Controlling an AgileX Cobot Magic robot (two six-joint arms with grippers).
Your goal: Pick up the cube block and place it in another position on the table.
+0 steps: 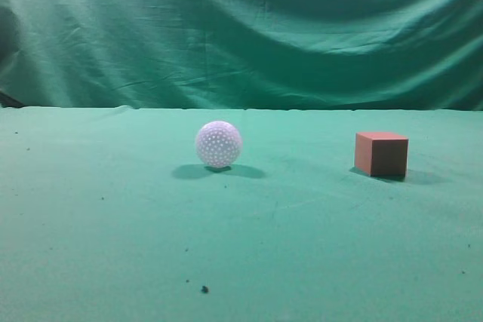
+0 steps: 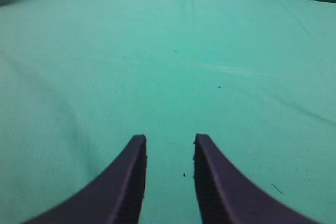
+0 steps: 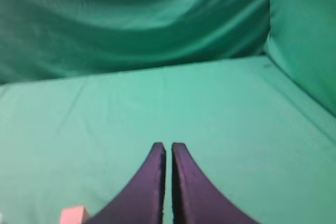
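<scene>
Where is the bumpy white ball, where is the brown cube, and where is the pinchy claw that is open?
white ball (image 1: 218,144), exterior view, middle of its dimpled face.
cube block (image 1: 382,154), exterior view, front corner edge.
left gripper (image 2: 169,153), left wrist view, gap midway between its fingertips.

Beyond my closed right fingers hangs a draped green cloth backdrop (image 3: 131,24), creased in long slanting folds, and a second green panel (image 3: 307,35) closes the side to their right. Light falls softly from above, brightest on the folds at upper left.
</scene>
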